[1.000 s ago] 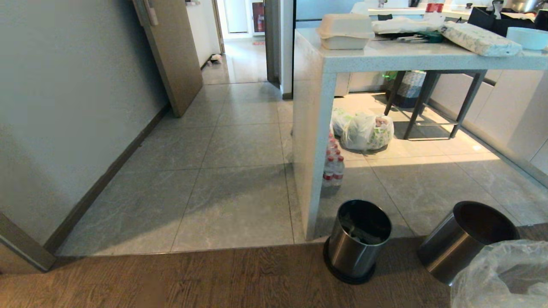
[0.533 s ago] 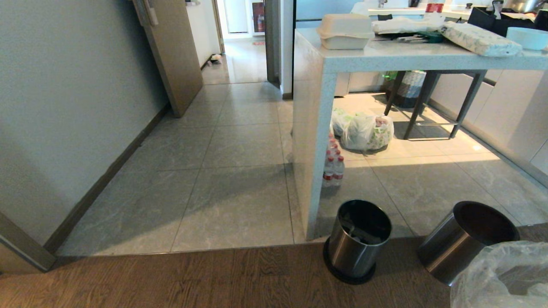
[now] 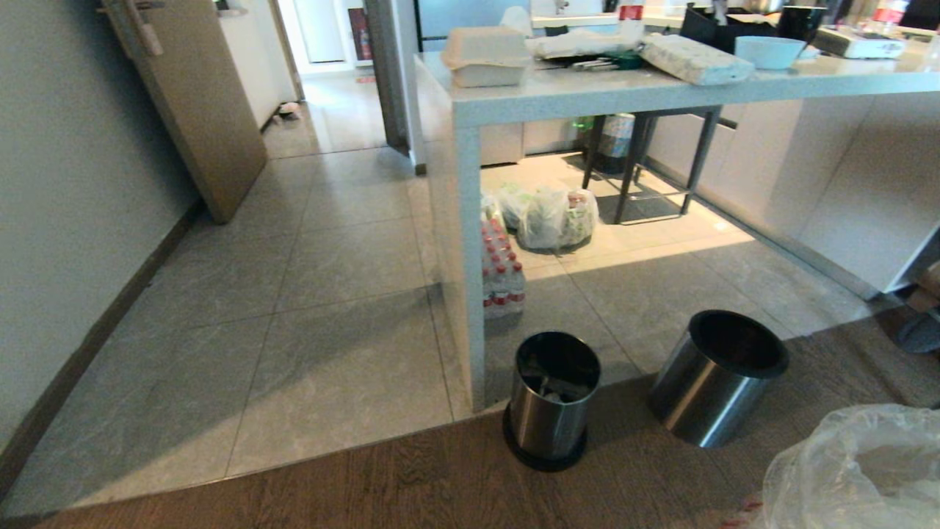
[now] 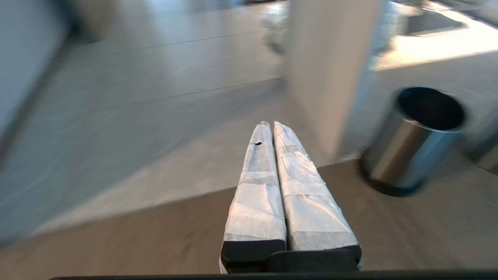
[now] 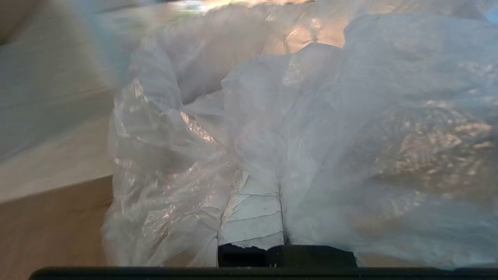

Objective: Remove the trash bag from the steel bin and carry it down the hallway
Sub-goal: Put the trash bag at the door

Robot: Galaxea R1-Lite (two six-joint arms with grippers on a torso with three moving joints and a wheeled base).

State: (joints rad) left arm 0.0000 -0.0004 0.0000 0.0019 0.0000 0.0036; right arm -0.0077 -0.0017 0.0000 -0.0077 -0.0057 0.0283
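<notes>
My right gripper (image 5: 253,217) pinched the trash bag (image 3: 859,470) at 5 o'clock, clear of the steel bin (image 3: 716,386). My left gripper (image 4: 270,126) was pressed together over the wood floor (image 3: 367,488).

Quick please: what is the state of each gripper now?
Left gripper: closed, holding nothing.
Right gripper: closed on the trash bag.

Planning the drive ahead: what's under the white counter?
Under the counter: a bottle pack, a printed white bag, stool legs. Behind them are lower cabinets.
</notes>
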